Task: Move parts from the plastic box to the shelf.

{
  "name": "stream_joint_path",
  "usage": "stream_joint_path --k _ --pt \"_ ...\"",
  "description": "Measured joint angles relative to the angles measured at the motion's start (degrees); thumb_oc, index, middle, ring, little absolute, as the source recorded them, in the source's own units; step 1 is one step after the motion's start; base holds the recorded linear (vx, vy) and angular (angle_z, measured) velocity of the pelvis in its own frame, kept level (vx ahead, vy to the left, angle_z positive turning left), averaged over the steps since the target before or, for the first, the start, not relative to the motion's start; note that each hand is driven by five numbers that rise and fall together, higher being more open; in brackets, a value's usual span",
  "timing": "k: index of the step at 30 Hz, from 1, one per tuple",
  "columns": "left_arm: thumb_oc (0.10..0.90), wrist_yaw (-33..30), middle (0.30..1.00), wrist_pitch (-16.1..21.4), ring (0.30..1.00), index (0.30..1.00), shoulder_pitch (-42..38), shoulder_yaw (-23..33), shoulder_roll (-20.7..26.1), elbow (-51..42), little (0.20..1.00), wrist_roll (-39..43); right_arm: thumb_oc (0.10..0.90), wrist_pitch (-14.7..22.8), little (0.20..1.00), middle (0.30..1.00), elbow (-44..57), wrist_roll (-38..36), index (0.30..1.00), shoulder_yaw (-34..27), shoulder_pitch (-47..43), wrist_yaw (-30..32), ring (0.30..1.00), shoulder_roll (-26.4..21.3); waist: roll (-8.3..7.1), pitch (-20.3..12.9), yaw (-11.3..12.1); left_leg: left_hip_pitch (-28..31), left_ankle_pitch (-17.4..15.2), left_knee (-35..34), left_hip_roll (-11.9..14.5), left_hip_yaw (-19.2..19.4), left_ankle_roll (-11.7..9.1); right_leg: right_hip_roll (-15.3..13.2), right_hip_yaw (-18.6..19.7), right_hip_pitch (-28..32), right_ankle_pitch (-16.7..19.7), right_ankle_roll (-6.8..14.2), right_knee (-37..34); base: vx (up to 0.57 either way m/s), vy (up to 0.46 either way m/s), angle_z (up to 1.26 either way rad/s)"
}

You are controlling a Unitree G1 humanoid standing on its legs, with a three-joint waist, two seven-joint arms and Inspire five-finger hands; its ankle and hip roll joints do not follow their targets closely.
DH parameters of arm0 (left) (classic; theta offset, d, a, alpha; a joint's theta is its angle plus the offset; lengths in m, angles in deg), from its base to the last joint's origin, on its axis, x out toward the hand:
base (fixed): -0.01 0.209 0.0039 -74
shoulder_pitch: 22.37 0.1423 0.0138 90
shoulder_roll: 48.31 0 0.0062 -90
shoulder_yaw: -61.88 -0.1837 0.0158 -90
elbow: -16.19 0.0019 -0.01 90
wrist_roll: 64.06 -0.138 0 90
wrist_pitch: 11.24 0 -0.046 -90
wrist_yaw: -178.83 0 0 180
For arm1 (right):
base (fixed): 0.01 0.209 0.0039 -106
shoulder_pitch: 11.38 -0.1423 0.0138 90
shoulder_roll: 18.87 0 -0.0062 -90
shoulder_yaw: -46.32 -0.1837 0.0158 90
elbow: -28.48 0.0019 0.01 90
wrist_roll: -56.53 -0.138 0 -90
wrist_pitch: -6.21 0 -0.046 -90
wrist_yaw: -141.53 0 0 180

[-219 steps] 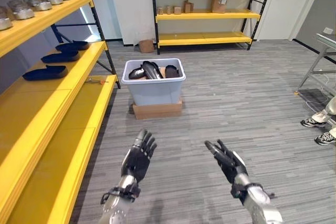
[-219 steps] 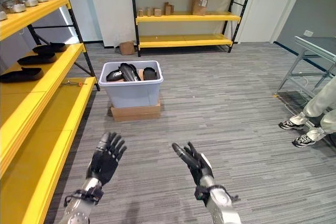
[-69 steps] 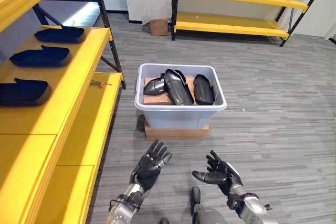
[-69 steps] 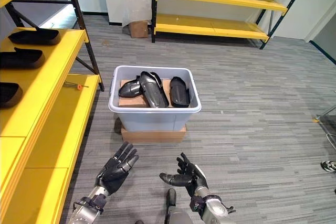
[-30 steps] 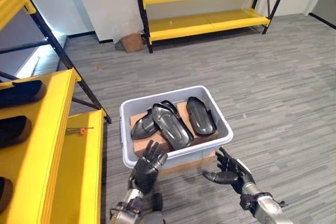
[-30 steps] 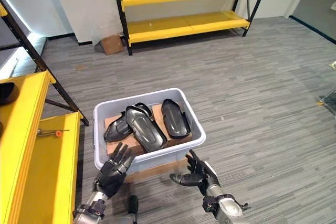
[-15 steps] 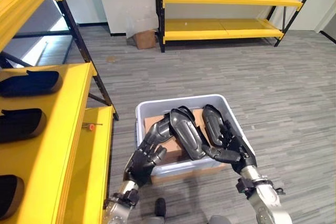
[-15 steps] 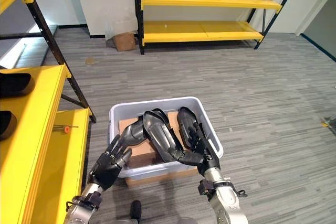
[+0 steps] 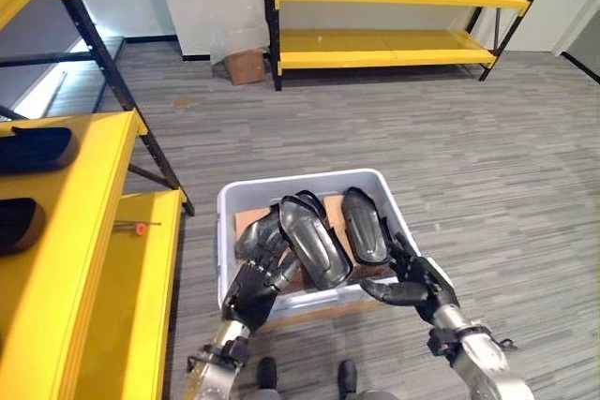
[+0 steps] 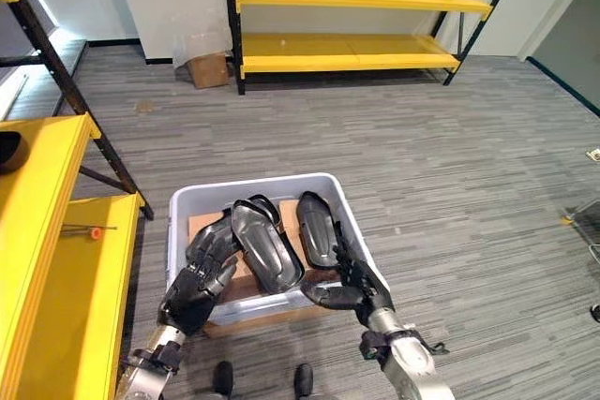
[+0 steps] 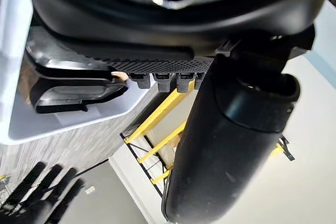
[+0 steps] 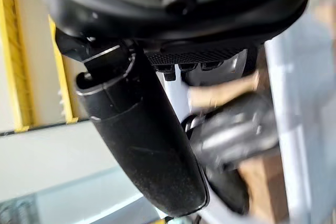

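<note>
Both hands now at the plastic box (image 9: 234, 208), up from short of it: left hand (image 9: 251, 289) and right hand (image 9: 414, 284), fingers spread, holding nothing. Black parts (image 9: 314, 239) still inside; grasp next.

You've got a pale grey plastic box (image 9: 246, 201) on a flat cardboard carton (image 10: 246, 322) on grey striped floor (image 9: 487, 156).

Three dark glossy curved parts (image 9: 314, 241) lie, two crossed and one beside them, on brown cardboard inside the pale grey plastic box (image 9: 234, 201), beside the yellow shelf (image 9: 89, 231).
</note>
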Motion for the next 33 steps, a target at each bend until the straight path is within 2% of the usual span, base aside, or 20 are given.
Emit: stream_joint_path --k 2,4,8,9,10,11,12,14,15,19,22,25,26,28,31,33 --pt "0.900 0.1 1.000 0.0 1.000 1.000 0.5 0.6 -0.4 0.0 1.000 0.0 0.900 0.0 1.000 1.000 0.0 0.2 1.000 -1.0 -0.9 -0.3 1.000 -2.7 0.01 0.0 0.2 0.1 -0.3 0.1 0.8 -0.2 -0.4 0.8 -0.5 0.6 -0.3 -0.6 0.0 0.18 -0.088 0.12" --pt "0.900 0.1 1.000 -0.1 1.000 1.000 0.4 1.2 -0.2 -0.1 1.000 0.0 0.900 0.2 1.000 1.000 0.2 3.8 1.000 -2.3 -5.9 -0.5 1.000 -6.4 -0.01 0.0 0.5 0.2 -0.3 0.1 1.0 -1.6 -0.4 1.2 -1.8 1.5 -0.7 -1.0 0.0 0.16 -0.100 0.27" --pt "0.900 0.1 1.000 -1.8 1.000 1.000 -1.5 1.7 0.8 -0.2 1.000 0.1 0.900 -0.3 1.000 1.000 -2.6 4.5 1.000 -0.9 -18.7 -1.0 1.000 -9.6 -0.32 0.0 3.2 0.0 -0.8 1.4 1.0 -3.3 -1.2 1.6 -3.0 2.6 -1.0 -1.2 0.0 0.08 -0.149 0.18" --pt "0.900 0.1 1.000 -2.8 1.000 1.000 -2.7 1.6 2.3 -0.2 1.000 0.0 0.900 -1.1 1.000 1.000 -5.3 5.0 1.000 1.9 -25.4 -0.8 1.000 -11.4 -0.66 0.2 4.0 -0.4 -1.0 2.0 1.1 -3.9 -1.4 2.1 -3.5 2.8 -1.0 -1.2 0.0 -0.06 -0.185 0.48" --pt "0.900 0.1 1.000 -5.1 1.000 1.000 -6.5 0.6 6.6 -0.6 1.000 -0.1 0.900 -2.7 1.000 1.000 -11.9 4.6 1.000 7.6 -39.8 -0.2 1.000 -16.2 -1.47 0.5 6.2 -2.7 -0.8 3.2 1.4 -6.1 -2.1 2.5 -5.2 2.0 -1.1 -1.4 0.0 -0.11 -0.163 0.62" --pt "0.900 0.2 1.000 -5.7 1.000 1.000 -8.3 0.1 9.0 -1.5 1.000 -0.1 0.900 -2.7 1.000 1.000 -15.5 4.3 1.000 7.0 -45.4 0.4 1.000 -16.5 -2.40 0.5 7.9 -3.8 -0.6 3.5 1.8 -7.1 -2.3 3.1 -5.6 1.0 -1.2 -1.6 0.1 -0.21 -0.216 0.79" --pt "0.900 0.2 1.000 -6.4 1.000 1.000 -10.8 -0.1 12.9 -2.8 1.000 0.7 0.900 -2.6 1.000 1.000 -23.4 1.7 1.000 6.8 -56.2 3.1 1.000 -16.7 -3.58 0.8 10.7 -7.9 0.1 4.6 2.4 -9.1 -3.1 4.1 -7.0 -2.2 -1.5 -2.0 1.2 -0.19 -0.154 0.51" --pt "0.900 0.2 1.000 -6.5 1.000 1.000 -12.1 -0.3 15.2 -3.2 1.000 2.2 0.900 -2.5 1.000 1.000 -27.2 -0.5 1.000 6.6 -61.8 3.8 1.000 -16.8 -4.09 1.8 12.4 -10.2 0.8 5.1 2.6 -10.3 -3.3 4.4 -7.9 -4.3 -1.8 -2.4 2.4 -0.17 -0.111 0.37" --pt "0.900 0.2 1.000 -6.5 1.000 1.000 -13.1 -0.3 16.3 -2.9 1.000 2.2 0.900 -2.5 1.000 1.000 -29.0 -2.3 1.000 6.6 -64.4 3.7 1.000 -16.7 -4.19 3.4 13.2 -11.3 1.2 5.4 2.4 -11.3 -3.7 4.2 -8.6 -5.3 -2.5 -2.4 3.6 -0.12 -0.073 0.36" --pt "0.900 0.2 1.000 -5.7 1.000 1.000 -15.7 -1.8 17.2 -3.0 1.000 2.4 0.900 -3.4 1.000 1.000 -31.7 -3.0 1.000 9.2 -64.2 3.2 1.000 -15.0 -3.35 9.1 14.7 -15.0 1.8 6.8 1.1 -13.4 -3.6 3.1 -10.1 -9.6 -4.4 -2.2 8.3 -0.16 -0.089 0.31" --pt "0.900 0.2 1.000 -4.8 1.000 1.000 -18.4 -2.6 17.1 -3.7 1.000 4.4 0.900 -6.8 1.000 1.000 -35.9 -2.9 1.000 9.4 -63.1 5.1 1.000 -12.3 -1.66 13.6 15.1 -18.1 2.0 7.6 0.1 -14.4 -3.5 2.1 -10.5 -13.4 -5.5 -2.4 12.0 -0.15 -0.058 0.17" --pt "0.900 0.2 1.000 -3.7 1.000 1.000 -21.1 -1.6 17.0 -6.8 1.000 4.4 0.900 -7.9 1.000 1.000 -42.8 -2.4 1.000 9.4 -61.2 9.9 1.000 -9.1 -0.06 17.9 15.9 -20.4 2.6 8.2 -0.4 -14.5 -3.6 1.0 -10.3 -17.4 -7.0 -2.5 16.3 -0.10 -0.028 0.03" --pt "0.900 0.0 1.000 -3.2 1.000 1.000 -22.0 0.0 17.0 -9.5 1.000 4.4 0.900 -6.5 1.000 1.000 -43.3 -1.5 1.000 8.8 -58.8 13.3 1.000 -7.6 0.76 20.6 15.7 -20.8 2.7 8.2 -0.5 -14.5 -3.1 0.7 -10.3 -18.3 -7.3 -2.9 17.7 -0.08 0.009 -0.02" --pt "0.900 -0.8 1.000 -2.6 1.000 1.000 -22.7 0.6 17.1 -10.0 1.000 4.4 0.900 -5.7 1.000 1.000 -41.7 -0.2 1.000 6.5 -58.5 14.9 1.000 -7.2 0.80 20.6 14.7 -21.3 2.7 8.2 -0.5 -14.2 -2.9 0.7 -9.8 -19.1 -7.4 -2.9 18.0 -0.05 0.014 -0.07" --pt "0.900 -1.2 1.000 -2.6 1.000 1.000 -24.9 0.7 16.3 -10.6 1.000 4.3 0.900 -6.2 1.000 1.000 -40.6 1.2 1.000 5.2 -58.4 16.0 1.000 -7.3 0.82 20.6 13.3 -21.1 2.7 8.3 -0.5 -14.0 -3.1 0.7 -9.6 -19.1 -7.6 -2.8 18.2 -0.05 0.023 -0.02" --pt "0.900 -1.5 1.000 -2.6 1.000 1.000 -25.6 1.0 14.7 -11.2 1.000 4.3 0.900 -7.4 1.000 1.000 -36.4 2.8 1.000 4.5 -55.9 17.4 1.000 -7.2 0.81 20.6 12.5 -21.2 2.6 8.3 -0.5 -13.8 -3.0 0.7 -9.1 -19.4 -7.8 -2.8 18.5 -0.04 0.025 -0.06"
